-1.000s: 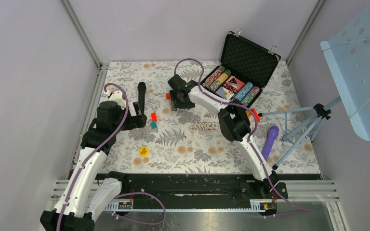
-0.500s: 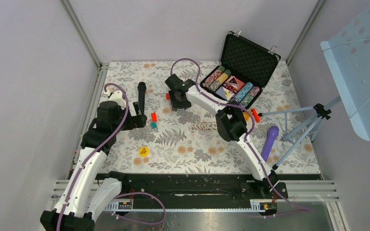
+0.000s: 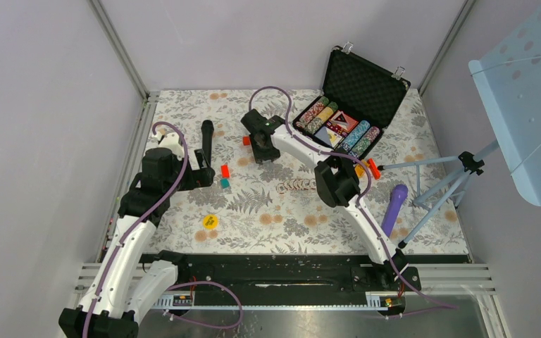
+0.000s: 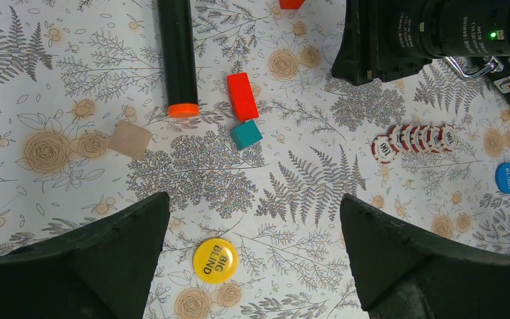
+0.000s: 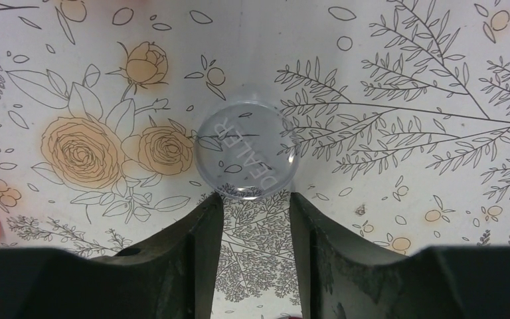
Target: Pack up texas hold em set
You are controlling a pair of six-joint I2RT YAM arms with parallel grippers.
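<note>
Right arm outstretched — end effector downward, ajar

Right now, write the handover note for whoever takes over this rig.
Left claw: wide open, empty, above the yellow BIG BLIND button.
Right claw: partly open, empty, tips just short of the clear DEALER button on the cloth.
Case: open at the far right, with chip rows and card decks inside.
Loose on the cloth: red-and-white chips and the blue SMALL BLIND button.
Done: most chips and the cards are packed.
Left: put the three buttons and loose chips in the case, then shut the lid.
</note>
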